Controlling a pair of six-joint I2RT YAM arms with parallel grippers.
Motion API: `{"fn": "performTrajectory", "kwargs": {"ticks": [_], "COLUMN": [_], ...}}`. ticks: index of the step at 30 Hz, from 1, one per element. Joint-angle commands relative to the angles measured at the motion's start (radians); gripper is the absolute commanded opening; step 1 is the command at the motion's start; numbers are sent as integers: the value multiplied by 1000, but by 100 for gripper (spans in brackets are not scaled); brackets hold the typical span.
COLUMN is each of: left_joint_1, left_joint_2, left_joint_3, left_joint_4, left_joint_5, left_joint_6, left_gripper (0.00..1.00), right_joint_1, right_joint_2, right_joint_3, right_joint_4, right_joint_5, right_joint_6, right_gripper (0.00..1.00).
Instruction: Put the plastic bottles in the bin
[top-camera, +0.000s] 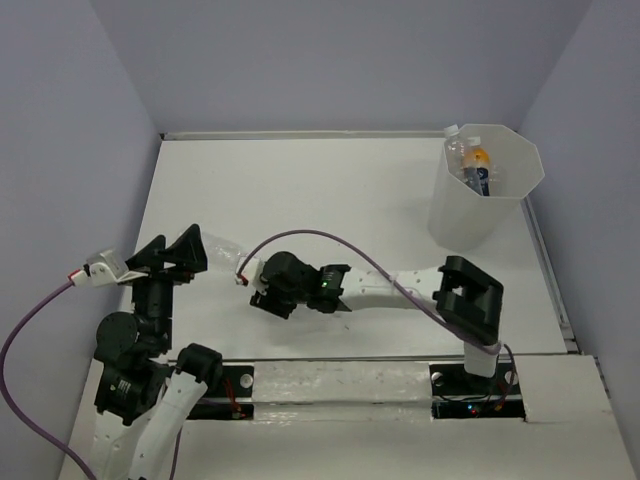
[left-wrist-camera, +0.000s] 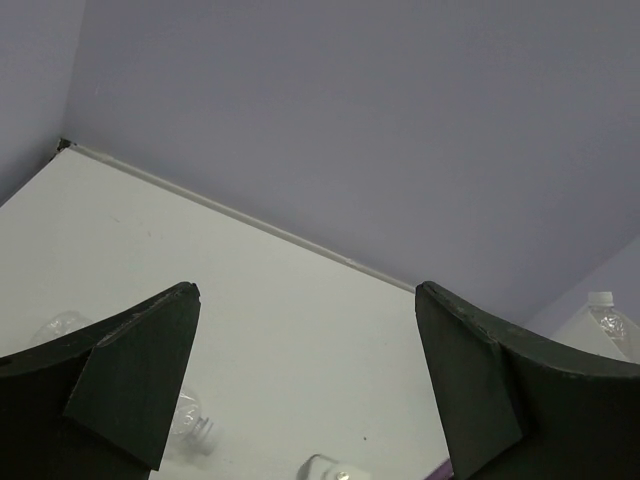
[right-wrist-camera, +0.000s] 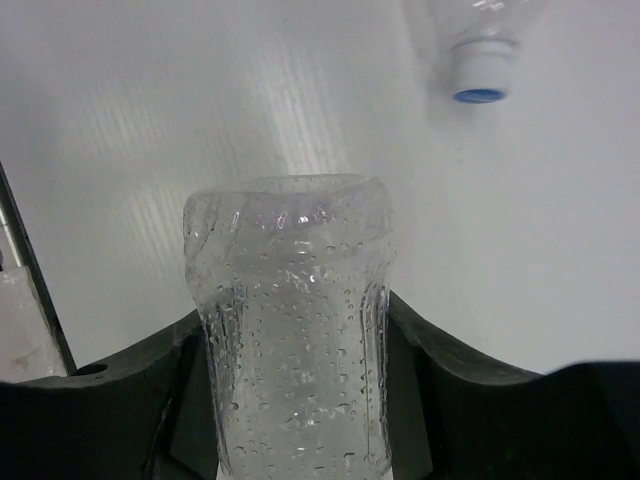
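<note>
My right gripper (top-camera: 262, 293) (right-wrist-camera: 290, 325) is shut on a clear plastic bottle (right-wrist-camera: 288, 300) beaded with droplets, which stands up between the dark fingers (right-wrist-camera: 440, 350); the top view hides it under the gripper. Another clear, white-capped bottle (top-camera: 225, 246) (right-wrist-camera: 482, 60) lies on the table just beyond, between the two grippers. My left gripper (top-camera: 172, 252) (left-wrist-camera: 307, 300) is open and empty, beside that bottle. The translucent white bin (top-camera: 470, 225) (left-wrist-camera: 585, 335) stands at the far right. Inside it are an orange-filled bottle (top-camera: 480, 165) and a clear one (top-camera: 457, 147).
In the left wrist view a clear bottle (left-wrist-camera: 188, 420) lies low behind the left finger, its ends showing on either side. Purple cables run from both wrists. Grey walls close the table (top-camera: 330, 190) on three sides.
</note>
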Motion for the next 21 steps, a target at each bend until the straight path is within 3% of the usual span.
{"fn": "performTrajectory", "kwargs": {"ticks": [1, 4, 10, 15, 21], "left_joint_1": [-12, -21, -41, -60, -92], "left_joint_2": [-19, -24, -42, -55, -53], "left_joint_3": [2, -1, -3, -4, -1], "left_joint_4": [38, 43, 45, 46, 40], "left_joint_5": [-13, -3, 7, 4, -9], "left_joint_6": [16, 16, 17, 17, 23], "left_gripper": [99, 99, 99, 99, 99], "right_joint_1": [-89, -196, -573, -854, -1026], "right_joint_2": [-283, -502, -797, -793, -678], "right_joint_3": [-61, -124, -153, -155, -98], "right_joint_4": [222, 320, 593, 804, 847], "right_joint_5": [184, 303, 469, 543, 503], "right_joint_6": [13, -1, -11, -41, -53], "right_gripper": [44, 44, 41, 40, 40]}}
